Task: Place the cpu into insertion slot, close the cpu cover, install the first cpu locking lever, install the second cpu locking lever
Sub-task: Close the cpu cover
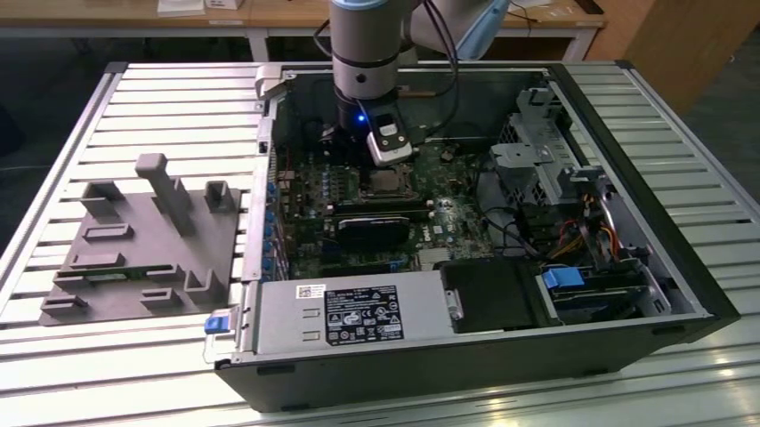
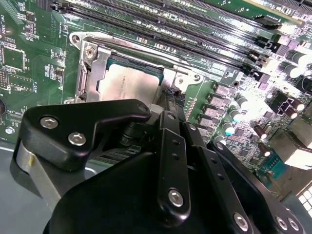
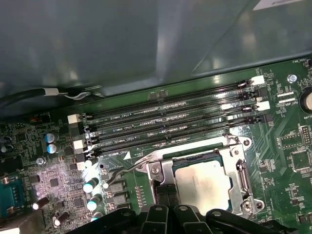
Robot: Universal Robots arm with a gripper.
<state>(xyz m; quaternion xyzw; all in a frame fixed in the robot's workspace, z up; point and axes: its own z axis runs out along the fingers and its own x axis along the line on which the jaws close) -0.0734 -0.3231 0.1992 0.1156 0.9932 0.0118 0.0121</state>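
The cpu [image 3: 202, 183] [image 2: 127, 84], with its dull silver top, lies flat in the insertion slot [image 1: 383, 182] on the green board. The silver cpu cover [image 3: 236, 170] [image 2: 91, 68] lies down around it like a frame. A thin wire locking lever [image 3: 127, 167] sticks out from one corner of the socket, its hooked end free over the board. My gripper [image 3: 167, 195] [image 2: 168, 105] [image 1: 389, 151] hangs low at the socket's edge beside the cpu. Its black fingers stand together, shut, and nothing shows between them.
Long black memory slots [image 3: 170, 122] run beside the socket. The open computer case [image 1: 665, 294] walls in the board, with a power supply [image 1: 344, 320] at its near side and drive cages [image 1: 546, 160] on the exterior view's right. A grey fixture [image 1: 142, 240] sits outside, left.
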